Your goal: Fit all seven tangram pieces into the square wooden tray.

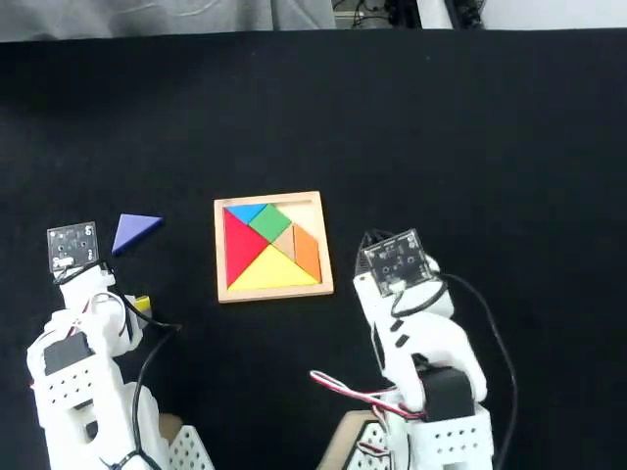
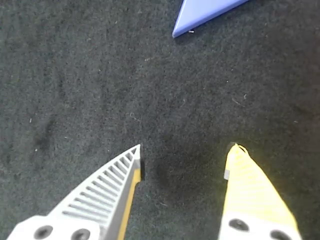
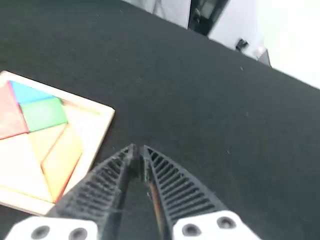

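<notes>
Left claw: the left arm's white-and-yellow gripper (image 2: 186, 149) hangs over the bare black tablecloth (image 1: 490, 147), jaws spread wide and gripping nothing.
Right claw: the right arm's black gripper (image 3: 138, 150) sits just beside the tray's right edge, its tips closed together with nothing between them.
Loose piece: one flat purple triangle (image 1: 134, 231) lies on the cloth near the left claw's tips, apart from the tray on its left.
Handling: it looks thin, rigid and light, and is unlikely to break. Lying flush on the cloth, it may skid under a push.
Hold: judged best pinched across two opposite edges near its middle, with the jaws straddling it from above.
Tray: one square pale wooden tray (image 1: 269, 197) sits mid-table between the arms.
Seated pieces: six are in place: a large red triangle (image 1: 238, 250), a large yellow triangle (image 1: 272, 269), a small blue triangle (image 1: 245, 211), a green square (image 1: 270, 221), a small tan triangle and an orange parallelogram (image 1: 307, 253).
Gaps: the tray's far right corner looks bare.
Count: seven coloured pieces, two arms.
</notes>
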Action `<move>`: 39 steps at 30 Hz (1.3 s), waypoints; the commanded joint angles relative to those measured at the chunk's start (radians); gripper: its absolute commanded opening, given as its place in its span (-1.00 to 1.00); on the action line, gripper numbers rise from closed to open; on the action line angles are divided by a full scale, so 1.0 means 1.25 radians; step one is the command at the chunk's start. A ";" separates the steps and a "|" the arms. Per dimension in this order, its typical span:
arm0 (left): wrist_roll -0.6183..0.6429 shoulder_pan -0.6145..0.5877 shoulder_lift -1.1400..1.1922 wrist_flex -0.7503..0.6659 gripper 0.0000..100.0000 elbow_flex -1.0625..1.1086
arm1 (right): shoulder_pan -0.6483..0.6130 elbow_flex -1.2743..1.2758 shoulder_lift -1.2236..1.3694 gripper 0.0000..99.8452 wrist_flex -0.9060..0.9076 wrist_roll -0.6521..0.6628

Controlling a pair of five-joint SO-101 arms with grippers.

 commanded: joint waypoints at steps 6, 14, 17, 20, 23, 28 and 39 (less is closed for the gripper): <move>-0.001 0.010 -0.009 -0.011 -0.46 -0.007 | 0.016 0.093 -0.062 -0.98 -0.041 -0.052; -0.087 0.071 -0.010 0.000 -0.46 -0.095 | 0.014 0.094 -0.061 -0.98 -0.009 -0.053; -0.103 0.072 -0.010 0.055 -0.46 -0.214 | 0.014 0.094 -0.061 -0.98 -0.007 -0.053; -0.103 0.072 -0.010 0.112 -0.46 -0.363 | 0.015 0.094 -0.055 -0.98 -0.006 -0.053; -0.103 0.075 0.000 0.135 -0.46 -0.498 | 0.015 0.094 -0.053 -0.98 -0.005 -0.053; -0.136 0.079 0.000 0.080 -0.46 -0.584 | 0.015 0.094 -0.057 -0.98 0.016 -0.052; -0.194 0.079 0.033 -0.047 -0.46 -0.597 | 0.015 0.094 -0.058 -0.98 0.017 -0.052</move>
